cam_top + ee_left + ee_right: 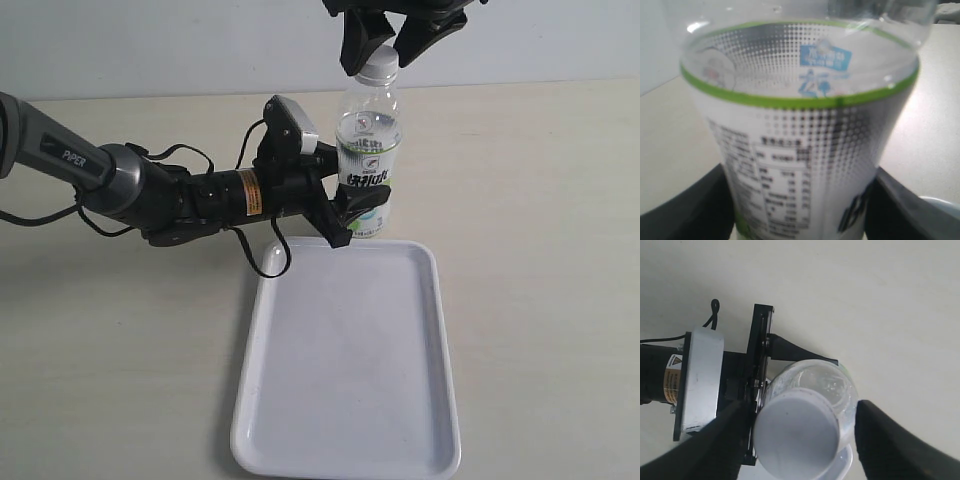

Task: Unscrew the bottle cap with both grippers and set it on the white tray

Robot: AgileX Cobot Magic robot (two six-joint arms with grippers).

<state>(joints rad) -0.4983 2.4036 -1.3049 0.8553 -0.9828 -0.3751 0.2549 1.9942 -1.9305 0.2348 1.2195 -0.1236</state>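
The clear bottle point(368, 150) stands upright on the table just behind the white tray point(345, 370). My left gripper point(350, 215) is shut on its labelled lower body; the white and green label point(805, 165) fills the left wrist view, with a dark finger point(685, 215) on each side. The white bottle cap point(379, 68) sits on the neck. My right gripper point(378, 45) hangs open over it from above, its fingers point(900, 445) on either side of the bottle cap point(795, 432), with a gap on one side.
The left arm marked PIPER point(120, 185) lies across the table with its cables point(265, 255) near the tray's far left corner. The pale tabletop point(540, 250) stretches to the right of the bottle and tray.
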